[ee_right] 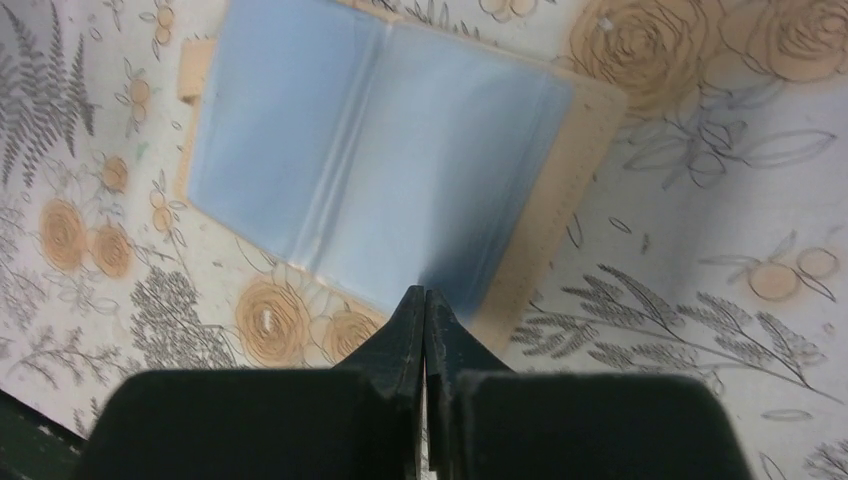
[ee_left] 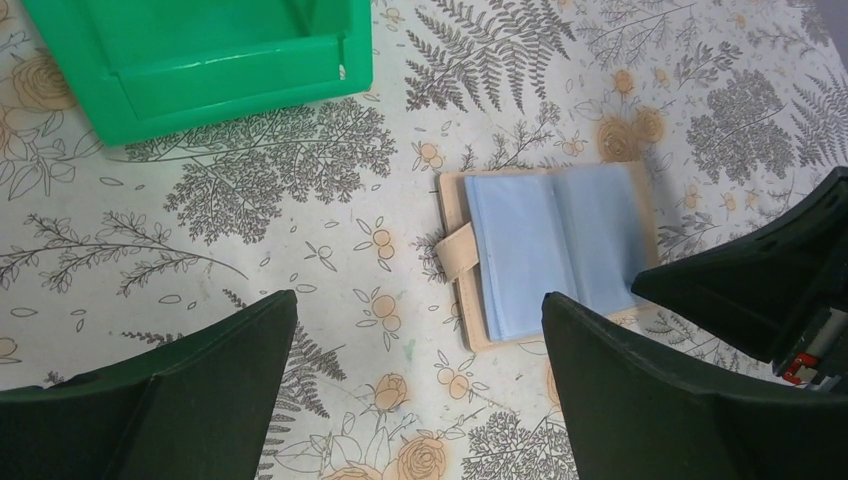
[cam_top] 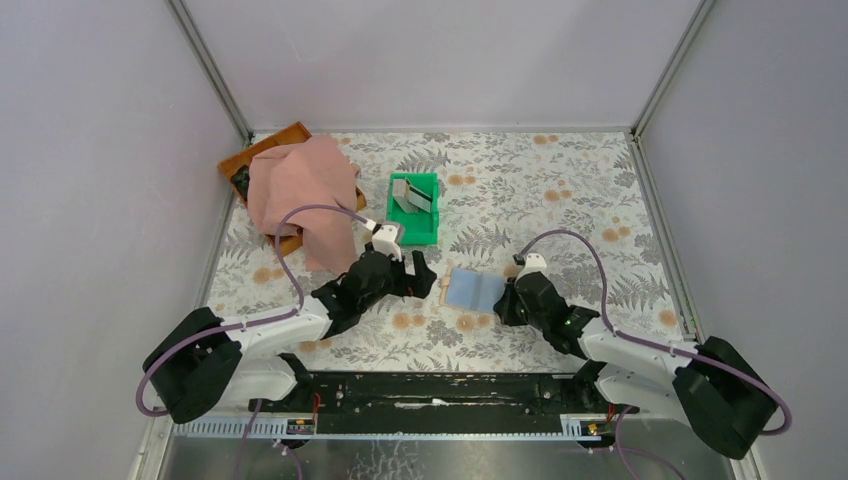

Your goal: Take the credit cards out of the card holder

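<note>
The card holder (cam_top: 472,290) lies open on the floral table, pale blue pages up, tan cover and clasp tab at its left; it also shows in the left wrist view (ee_left: 550,250) and the right wrist view (ee_right: 370,160). No card shows on its open pages. Grey credit cards (cam_top: 411,195) stand tilted in the green bin (cam_top: 432,232). My left gripper (cam_top: 427,275) (ee_left: 420,300) is open and empty just left of the holder. My right gripper (cam_top: 505,300) (ee_right: 424,292) is shut, its tips at the holder's right edge over the blue page.
A pink cloth (cam_top: 300,195) drapes over a brown tray (cam_top: 262,148) at the back left. The green bin's corner (ee_left: 250,75) lies beyond my left gripper. Grey walls enclose the table on three sides.
</note>
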`<state>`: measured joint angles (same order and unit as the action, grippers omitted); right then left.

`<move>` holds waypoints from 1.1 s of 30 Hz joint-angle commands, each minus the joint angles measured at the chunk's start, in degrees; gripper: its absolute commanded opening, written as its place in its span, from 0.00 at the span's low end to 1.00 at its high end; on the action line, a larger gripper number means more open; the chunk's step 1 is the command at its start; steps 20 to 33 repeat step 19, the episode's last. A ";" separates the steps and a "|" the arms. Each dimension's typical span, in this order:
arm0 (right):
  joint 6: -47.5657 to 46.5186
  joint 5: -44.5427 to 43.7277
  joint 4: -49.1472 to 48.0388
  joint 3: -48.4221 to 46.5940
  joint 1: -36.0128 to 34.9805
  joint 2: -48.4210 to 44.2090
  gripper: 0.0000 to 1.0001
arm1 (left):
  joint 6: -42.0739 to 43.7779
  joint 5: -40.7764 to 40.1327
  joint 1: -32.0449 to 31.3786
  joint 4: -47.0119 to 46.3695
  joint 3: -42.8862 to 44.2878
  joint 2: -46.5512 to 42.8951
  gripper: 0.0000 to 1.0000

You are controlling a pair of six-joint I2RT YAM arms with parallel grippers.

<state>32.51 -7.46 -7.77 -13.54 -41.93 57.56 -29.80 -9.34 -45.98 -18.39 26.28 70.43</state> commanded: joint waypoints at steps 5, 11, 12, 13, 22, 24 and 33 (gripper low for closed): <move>2.19 -3.31 -4.96 -8.43 0.19 11.75 0.00 | -4.27 0.39 0.48 1.59 1.09 -0.53 1.00; -0.72 -3.07 -4.69 -8.76 0.19 5.70 0.08 | -4.80 -2.93 0.57 2.45 0.41 -4.97 1.00; -1.14 -2.99 -4.48 -8.26 0.23 3.81 0.15 | -4.60 -2.33 0.56 1.71 -0.04 -5.65 1.00; -1.50 -3.10 -4.09 -7.71 0.19 1.64 0.25 | -4.57 -1.97 0.54 0.87 -0.69 -6.25 1.00; -3.33 -4.69 0.30 -5.63 0.20 -6.64 0.65 | -4.65 -2.14 0.60 -1.84 -2.13 -7.69 1.00; -3.33 -4.69 0.30 -5.63 0.20 -6.64 0.65 | -4.65 -2.14 0.60 -1.84 -2.13 -7.69 1.00; -3.33 -4.69 0.30 -5.63 0.20 -6.64 0.65 | -4.65 -2.14 0.60 -1.84 -2.13 -7.69 1.00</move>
